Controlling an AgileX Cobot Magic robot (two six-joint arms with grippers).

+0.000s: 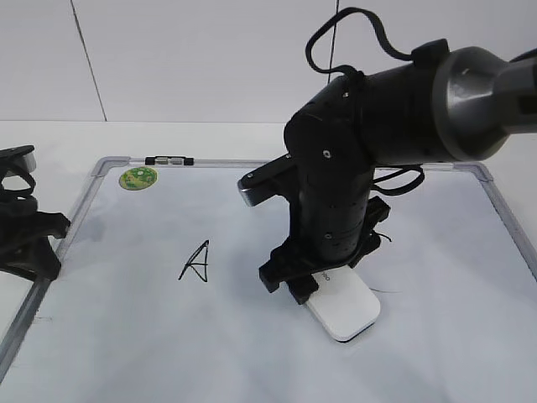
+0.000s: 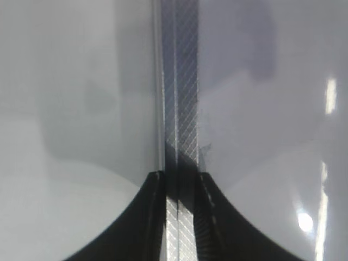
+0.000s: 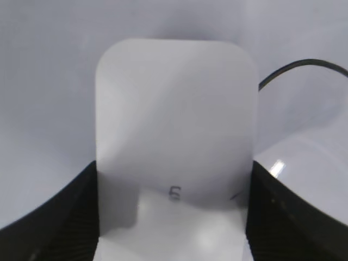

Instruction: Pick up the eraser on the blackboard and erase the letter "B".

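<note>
The white eraser (image 1: 348, 306) lies flat on the whiteboard (image 1: 252, 361), right of centre. My right gripper (image 1: 315, 285) is shut on it, with a black finger on each long side, as the right wrist view shows (image 3: 174, 217) with the eraser (image 3: 174, 119) filling it. The letter "B" does not show; the arm and eraser cover that part of the board. A black curved marker stroke (image 3: 304, 65) shows beside the eraser; I cannot tell which letter it belongs to. My left gripper (image 1: 38, 243) is shut on the board's silver frame (image 2: 182, 109) at the left edge.
A black "A" (image 1: 195, 262) is drawn left of the eraser. A round green magnet (image 1: 138, 177) sits in the board's far left corner, and a small black clip (image 1: 169, 159) is on the top frame. A short dark stroke (image 1: 388, 292) lies right of the eraser.
</note>
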